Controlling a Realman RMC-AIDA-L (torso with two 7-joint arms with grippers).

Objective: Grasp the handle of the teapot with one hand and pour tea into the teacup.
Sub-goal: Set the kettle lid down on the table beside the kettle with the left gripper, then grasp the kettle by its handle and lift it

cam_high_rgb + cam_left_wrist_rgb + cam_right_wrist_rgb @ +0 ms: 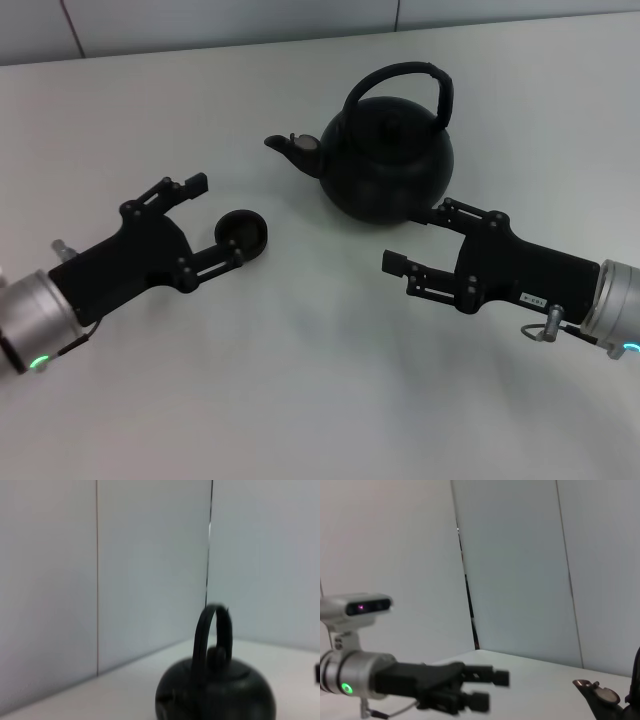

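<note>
The matte black teapot (385, 165) stands upright at the table's middle back, its arched handle (400, 75) up and its spout (290, 147) pointing to the left. The small black teacup (242, 232) sits in front of the spout, to the left. My left gripper (215, 220) is open and empty, and its nearer finger is in the air, higher than the cup. My right gripper (415, 237) is open and empty, raised above the table at the teapot's front right. The left wrist view shows the teapot (215, 695). The right wrist view shows the left gripper (490, 690) and the spout (597, 696).
The white table (320, 380) stretches around both arms. A pale panelled wall (230, 20) runs along its back edge, behind the teapot.
</note>
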